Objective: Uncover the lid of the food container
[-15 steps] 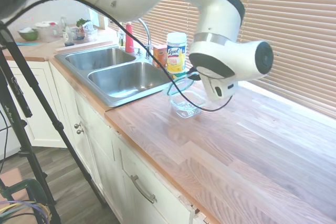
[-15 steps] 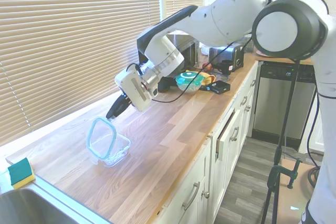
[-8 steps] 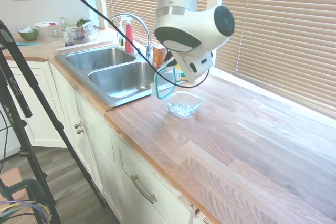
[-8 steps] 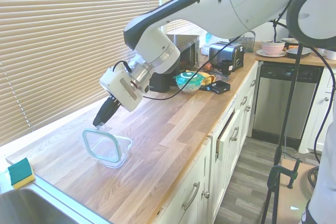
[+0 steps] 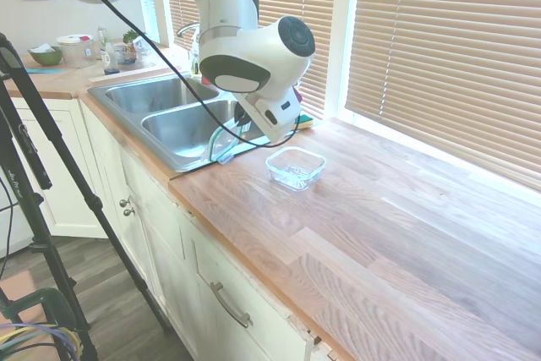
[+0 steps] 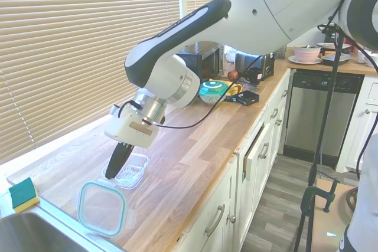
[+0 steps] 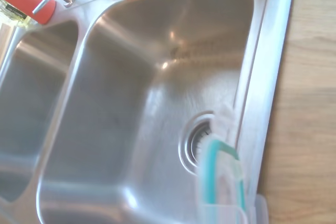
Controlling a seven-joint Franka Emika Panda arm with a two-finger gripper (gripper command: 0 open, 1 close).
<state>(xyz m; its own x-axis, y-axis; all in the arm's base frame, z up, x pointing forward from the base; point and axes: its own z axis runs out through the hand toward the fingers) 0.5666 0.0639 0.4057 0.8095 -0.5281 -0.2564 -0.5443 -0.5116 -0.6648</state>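
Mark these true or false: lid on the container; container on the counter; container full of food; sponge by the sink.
1. The lid is on the container. False: it is off, held by the pincer near the sink.
2. The container stands on the wooden counter. True.
3. The container is full of food. False: it looks empty, with clear glass all through.
4. A sponge lies by the sink. True.
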